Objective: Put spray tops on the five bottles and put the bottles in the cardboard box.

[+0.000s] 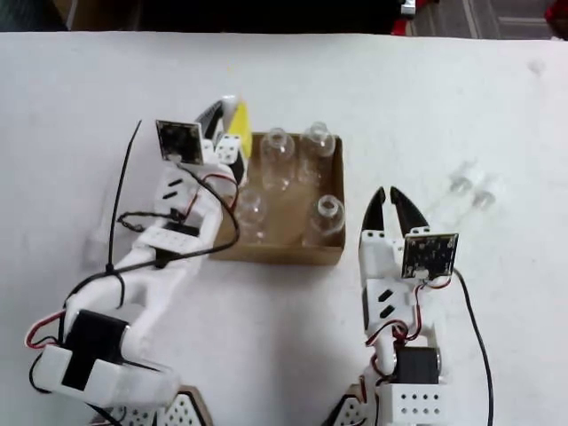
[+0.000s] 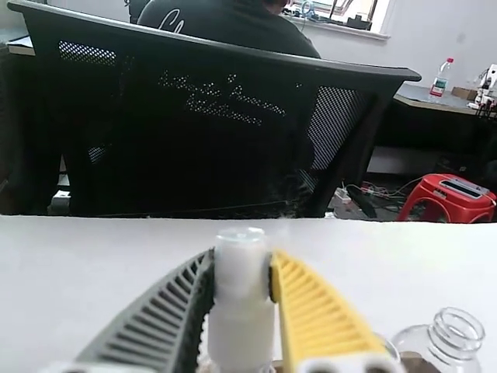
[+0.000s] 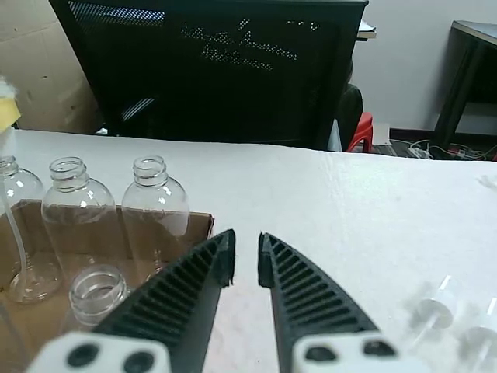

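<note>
Nearest the arm bases, the right gripper [image 1: 390,202] is held low over the white table [image 1: 461,98], just beside the right wall of the cardboard box [image 1: 288,253]. Its two black fingers are parted by a narrow gap, and nothing is gripped between them.

The box is set on the table between the two arms, with its open side up. Five bottles [image 1: 277,151] are stood upright inside it, two toward the near wall and three toward the far wall. All five necks are left open, with no tops fitted.

To the right of the right gripper, two loose spray tops [image 1: 470,189] are laid on the table close together, apart from the box.

Farther back, the left gripper [image 2: 242,260] is placed by the far left corner of the box. It is clenched on a white spray top [image 2: 241,311], which is held upright between the grey finger and the yellow finger, with its cap raised above the fingertips. In the left wrist view, the open neck of one bottle is seen just beside the yellow finger.

Beyond the far edge of the table, a black mesh chair [image 2: 233,116] is seen.
</note>
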Robot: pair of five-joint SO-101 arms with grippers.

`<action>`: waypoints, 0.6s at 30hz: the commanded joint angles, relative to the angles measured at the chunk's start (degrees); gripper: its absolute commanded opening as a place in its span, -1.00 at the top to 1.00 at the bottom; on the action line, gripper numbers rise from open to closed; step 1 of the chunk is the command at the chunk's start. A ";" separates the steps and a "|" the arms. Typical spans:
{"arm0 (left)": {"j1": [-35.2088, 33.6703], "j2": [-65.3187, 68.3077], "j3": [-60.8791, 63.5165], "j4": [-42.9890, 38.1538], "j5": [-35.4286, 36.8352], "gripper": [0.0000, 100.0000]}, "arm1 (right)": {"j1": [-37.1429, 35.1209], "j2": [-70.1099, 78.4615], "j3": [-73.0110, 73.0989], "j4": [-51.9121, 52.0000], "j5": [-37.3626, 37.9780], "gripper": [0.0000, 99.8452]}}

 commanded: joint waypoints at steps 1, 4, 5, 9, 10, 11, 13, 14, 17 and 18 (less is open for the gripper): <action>0.13 -0.31 0.53 0.79 -1.93 0.41 | -0.04 -0.48 0.44 0.04 0.88 0.91; 0.04 -0.40 0.70 3.69 -1.85 0.18 | -0.04 -0.48 0.44 0.04 0.88 0.91; -0.13 -0.48 0.62 3.87 -1.76 0.19 | -0.04 -0.48 0.44 0.04 0.88 0.91; -1.71 -1.80 0.44 3.87 0.09 0.32 | -0.04 -0.48 0.44 0.04 0.97 0.91; -1.80 -3.03 0.79 3.96 0.09 0.35 | -0.04 -0.48 0.44 0.04 0.97 0.91; -1.98 -4.53 1.05 4.22 0.09 0.37 | -0.04 -0.48 0.44 0.04 0.97 0.91; -1.98 -8.31 2.46 4.22 -0.26 0.39 | -0.04 -0.48 0.44 0.04 0.97 0.91; -1.89 -10.59 3.16 4.31 -0.26 0.40 | -0.04 -0.48 0.44 0.04 0.97 0.91; -2.07 -18.07 4.04 8.44 -0.26 0.40 | -0.04 -0.48 0.44 0.04 0.97 0.91; -2.51 -20.79 3.96 11.87 -0.26 0.40 | -0.04 -0.48 0.44 0.04 0.97 0.91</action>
